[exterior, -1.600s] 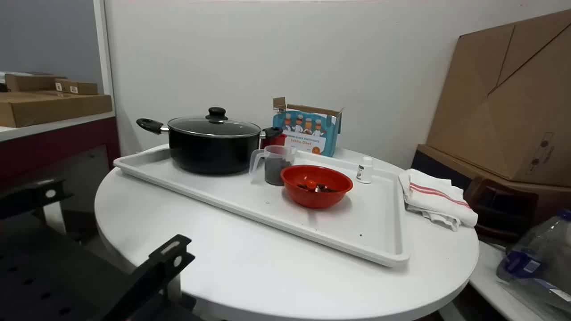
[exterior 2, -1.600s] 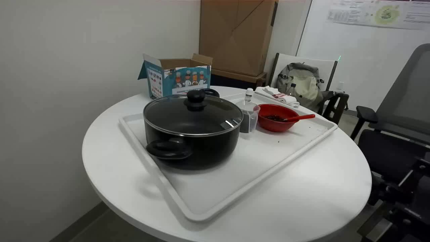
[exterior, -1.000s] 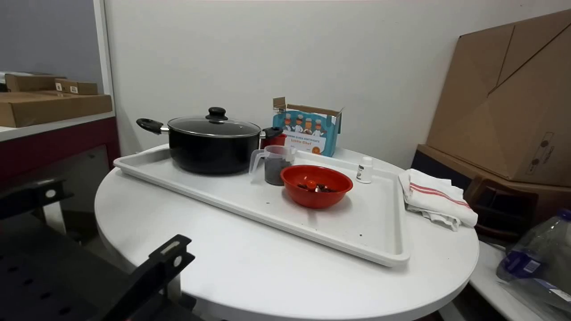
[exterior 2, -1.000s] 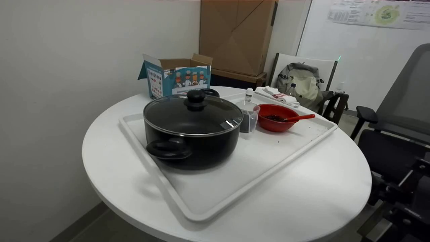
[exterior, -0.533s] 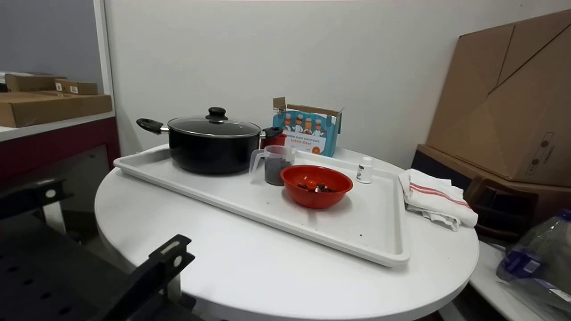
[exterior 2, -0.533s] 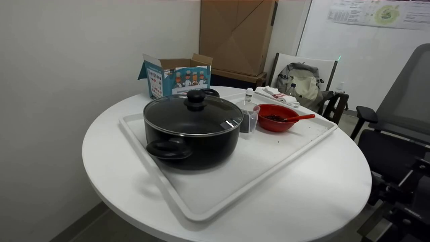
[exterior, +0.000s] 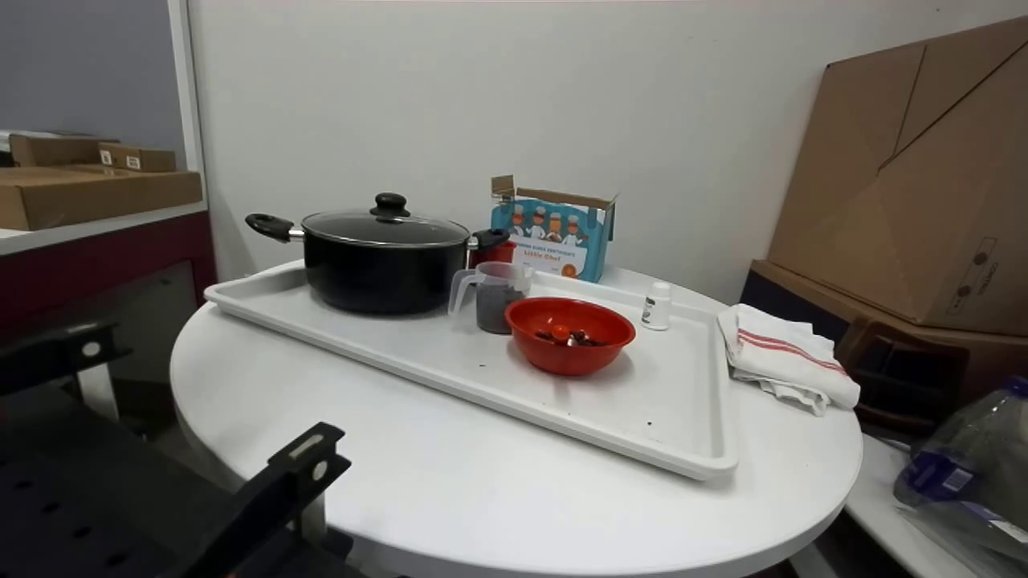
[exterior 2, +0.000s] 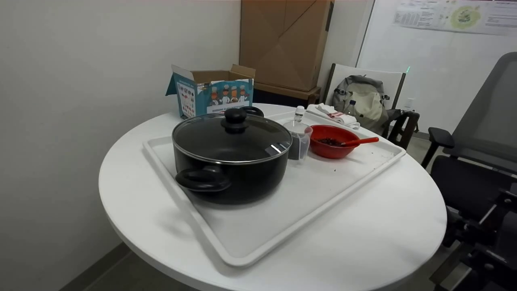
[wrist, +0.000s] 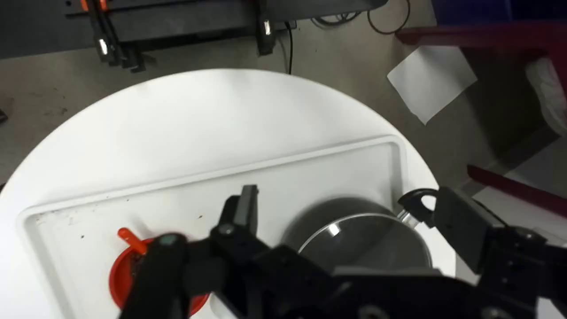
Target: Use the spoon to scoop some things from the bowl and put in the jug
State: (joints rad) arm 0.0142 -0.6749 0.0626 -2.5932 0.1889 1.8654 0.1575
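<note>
The red bowl (exterior: 569,363) sits on the white tray with small dark bits in it. It also shows in an exterior view (exterior 2: 329,152) and, partly behind the gripper, in the wrist view (wrist: 117,283). The red-handled spoon (exterior 2: 363,141) leans in the bowl, its handle over the rim; the handle also shows in the wrist view (wrist: 131,239). The clear jug (exterior: 494,303) with dark grey contents stands beside the bowl in both exterior views (exterior 2: 297,144). My gripper (wrist: 347,189) is open and empty, above the tray and pot, out of view in both exterior views.
The black lidded pot (exterior: 385,273) stands on the tray (exterior: 450,385) beside the jug; it shows under the open jaws in the wrist view (wrist: 363,243). A small white bottle (exterior: 656,307), a folded towel (exterior: 787,353) and a blue carton (exterior 2: 214,95) are around the table.
</note>
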